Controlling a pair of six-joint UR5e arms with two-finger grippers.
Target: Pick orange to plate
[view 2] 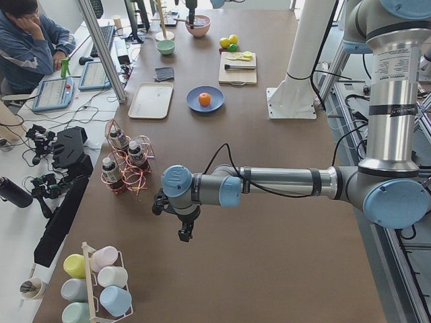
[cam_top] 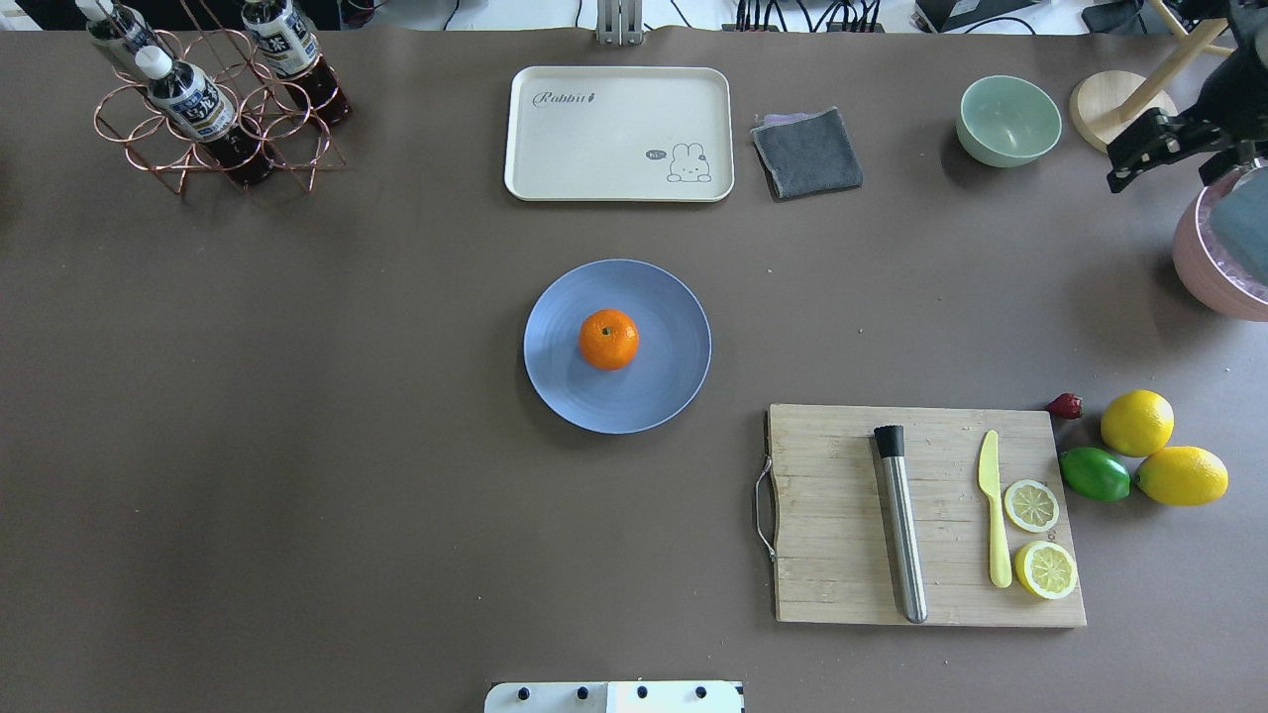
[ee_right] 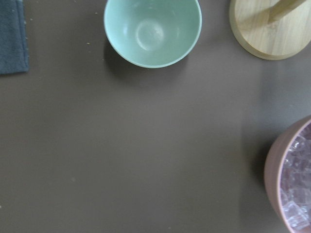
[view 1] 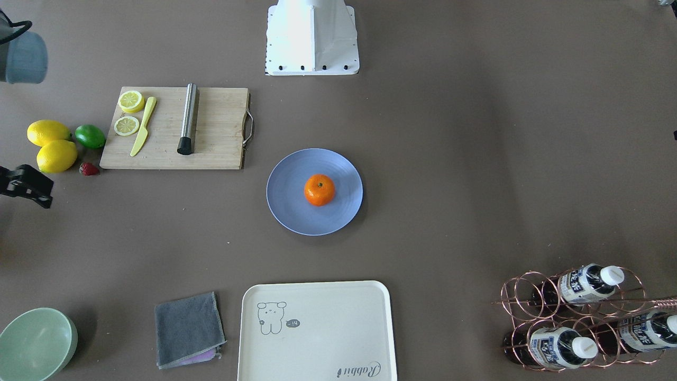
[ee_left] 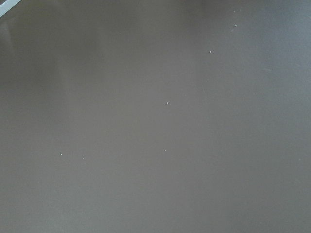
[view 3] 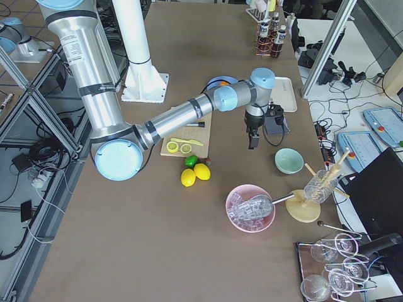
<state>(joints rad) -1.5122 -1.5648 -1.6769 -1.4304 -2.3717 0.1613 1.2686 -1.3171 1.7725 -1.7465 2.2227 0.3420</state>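
Observation:
The orange (cam_top: 608, 339) rests near the middle of the periwinkle-blue plate (cam_top: 664, 396) at the table's centre, stem dot up; it also shows in the front view as the orange (view 1: 319, 189) on the plate (view 1: 285, 206). Nothing touches it. My right gripper (cam_top: 1154, 149) hangs far off at the table's right end, between the green bowl and the pink bowl. Only part of its black body shows, so I cannot tell whether it is open. My left gripper (view 2: 184, 232) points down over bare table near the bottle rack, seen only from the side, state unclear.
A cutting board (cam_top: 842, 515) holds a steel muddler, a yellow knife and lemon slices, with two lemons (cam_top: 1136, 423), a lime and a strawberry beside it. At the far edge stand a cream tray (cam_top: 614, 129), grey cloth (cam_top: 807, 151), green bowl (cam_top: 1008, 119) and bottle rack (cam_top: 213, 109). A pink ice bowl (cam_top: 1223, 257) sits far right.

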